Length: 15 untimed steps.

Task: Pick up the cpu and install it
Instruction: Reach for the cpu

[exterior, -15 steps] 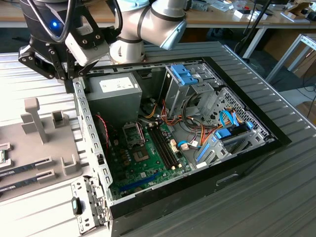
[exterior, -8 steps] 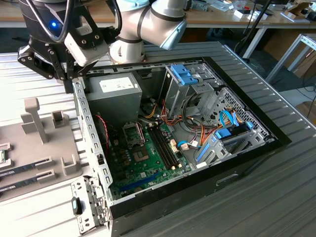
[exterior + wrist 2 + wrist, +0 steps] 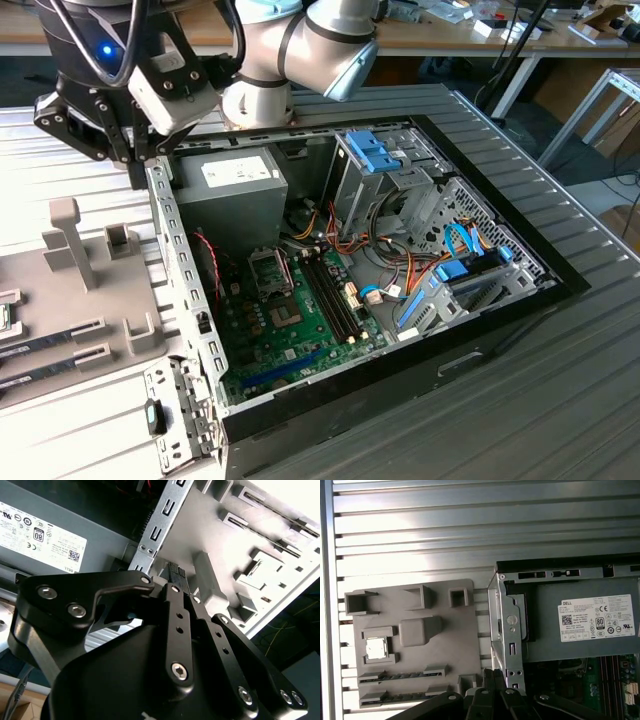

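The cpu (image 3: pixel 376 648), a small silver-topped square chip, lies in a recess of the grey holder plate (image 3: pixel 465 640) beside the open computer case. My gripper (image 3: pixel 134 172) hangs above the case's wall nearest the plate, off to the side of the chip and well apart from it. In both wrist views its black fingers (image 3: pixel 175 575) stand pressed together, shut, with nothing between them; in the first wrist view the gripper (image 3: pixel 495 674) hovers over that wall's metal flange. Inside the case, the silver metal socket frame (image 3: pixel 270 270) sits on the green motherboard (image 3: pixel 300 330).
The grey power supply (image 3: pixel 228 190) fills the case corner next to the gripper. Drive cages with blue clips (image 3: pixel 375 155) and bundled cables (image 3: pixel 400 275) crowd the exterior view's right of the case. Memory sticks (image 3: pixel 395 676) and tall blocks (image 3: pixel 68 240) stand on the holder plate. Ribbed metal table (image 3: pixel 470 525) lies all around.
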### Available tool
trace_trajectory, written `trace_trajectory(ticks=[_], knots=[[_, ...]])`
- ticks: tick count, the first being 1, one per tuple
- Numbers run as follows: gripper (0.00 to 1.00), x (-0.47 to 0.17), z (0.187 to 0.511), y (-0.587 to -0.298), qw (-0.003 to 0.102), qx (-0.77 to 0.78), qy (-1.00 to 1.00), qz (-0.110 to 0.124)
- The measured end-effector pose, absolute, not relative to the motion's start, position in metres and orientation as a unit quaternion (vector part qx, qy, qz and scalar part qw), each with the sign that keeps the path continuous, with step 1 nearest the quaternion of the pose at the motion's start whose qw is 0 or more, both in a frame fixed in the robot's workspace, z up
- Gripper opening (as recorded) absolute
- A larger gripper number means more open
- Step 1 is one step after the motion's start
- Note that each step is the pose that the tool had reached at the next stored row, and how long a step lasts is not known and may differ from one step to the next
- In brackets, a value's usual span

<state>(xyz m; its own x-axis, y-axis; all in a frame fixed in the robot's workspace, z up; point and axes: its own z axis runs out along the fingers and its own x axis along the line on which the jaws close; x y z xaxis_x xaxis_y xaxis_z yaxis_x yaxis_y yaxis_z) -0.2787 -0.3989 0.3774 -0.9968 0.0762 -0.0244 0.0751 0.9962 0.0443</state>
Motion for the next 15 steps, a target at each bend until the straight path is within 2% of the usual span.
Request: trace_trajectory(ticks=[15], knots=[[0.11, -0.2817, 0.3767, -0.3989, 0.013, 0.038, 0.999, 0.022]])
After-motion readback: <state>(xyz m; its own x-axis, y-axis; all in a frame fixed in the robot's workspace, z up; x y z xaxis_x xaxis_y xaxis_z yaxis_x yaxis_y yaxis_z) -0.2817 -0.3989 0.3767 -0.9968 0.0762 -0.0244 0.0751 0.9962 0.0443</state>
